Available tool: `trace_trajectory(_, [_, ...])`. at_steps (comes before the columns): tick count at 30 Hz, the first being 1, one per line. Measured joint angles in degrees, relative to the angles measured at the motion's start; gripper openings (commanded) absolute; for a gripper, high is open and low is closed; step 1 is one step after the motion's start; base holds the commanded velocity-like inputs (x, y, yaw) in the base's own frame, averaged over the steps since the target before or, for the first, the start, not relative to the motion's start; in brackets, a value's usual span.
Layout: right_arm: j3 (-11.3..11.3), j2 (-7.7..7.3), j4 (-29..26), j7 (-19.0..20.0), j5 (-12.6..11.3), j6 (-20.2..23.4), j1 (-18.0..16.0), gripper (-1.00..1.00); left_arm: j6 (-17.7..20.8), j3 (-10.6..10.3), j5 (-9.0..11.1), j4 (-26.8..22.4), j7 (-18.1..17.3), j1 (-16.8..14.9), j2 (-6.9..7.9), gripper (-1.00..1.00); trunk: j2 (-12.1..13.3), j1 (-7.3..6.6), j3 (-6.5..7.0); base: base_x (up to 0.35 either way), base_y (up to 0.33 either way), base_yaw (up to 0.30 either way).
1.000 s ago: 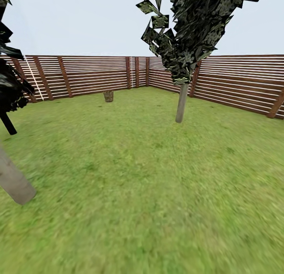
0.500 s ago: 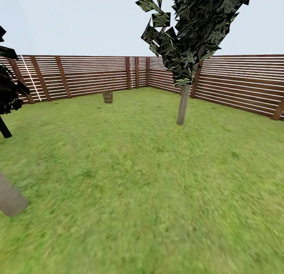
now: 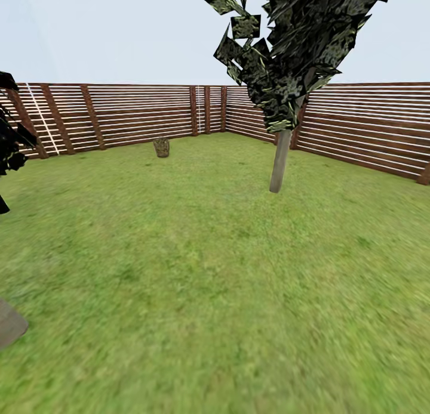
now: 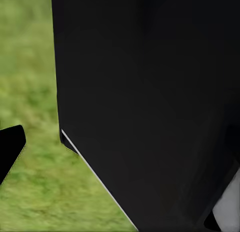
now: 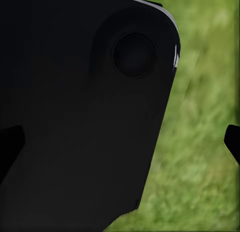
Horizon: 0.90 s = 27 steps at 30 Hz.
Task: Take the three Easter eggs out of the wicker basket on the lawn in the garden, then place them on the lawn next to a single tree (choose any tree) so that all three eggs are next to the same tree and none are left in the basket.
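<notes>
step: robot in transit over the lawn (image 3: 203, 271), nothing picked yet as far as the views show; looks like the approach leg toward the basket (image 3: 161, 147).
basket: small brown thing far ahead, left of centre, on the grass just short of the fence (image 3: 137, 113) near its corner. Too small to tell whether eggs are inside.
eggs: too far off to make out.
tree: pale trunk (image 3: 279, 160) ahead and right of centre, dark foliage above it; well apart from the basket, open grass between them. Likely drop spot.
next move: drive on to the basket, stop within arm reach, then bring an arm down over the rim. Needs a closer look to confirm the egg count.
fingers: cannot tell for either arm. Both wrist views are mostly blocked by a dark body part with grass behind, plus black slivers at the frame edges that may be fingertips.
other: second trunk stump (image 3: 9, 324) at lower left edge, dark foliage (image 3: 11, 142) at left edge.
obstruction: none on the straight line to the basket; the left trunk sits close to the robot's flank, so watch clearance when turning.
</notes>
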Motion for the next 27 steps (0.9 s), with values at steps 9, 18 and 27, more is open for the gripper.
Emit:
trace_trajectory(9, [0.0,-0.03,0.0,0.0,-0.1,-0.1,0.0,1.0,0.0,0.0,0.0,0.0,0.0,0.0,0.01,1.0,0.0,0.0,0.0,0.332,0.0,0.0])
trace_trajectory(18, [0.0,0.01,0.1,0.1,-0.1,0.1,0.0,1.0,0.0,0.0,0.0,0.0,0.0,0.0,0.01,1.0,0.0,0.0,0.0,0.332,0.0,0.0])
trace_trajectory(27, [0.0,-0.02,0.1,0.1,-0.1,0.1,0.0,1.0,0.0,0.0,0.0,0.0,0.0,0.0,0.01,1.0,0.0,0.0,0.0,0.332,0.0,0.0])
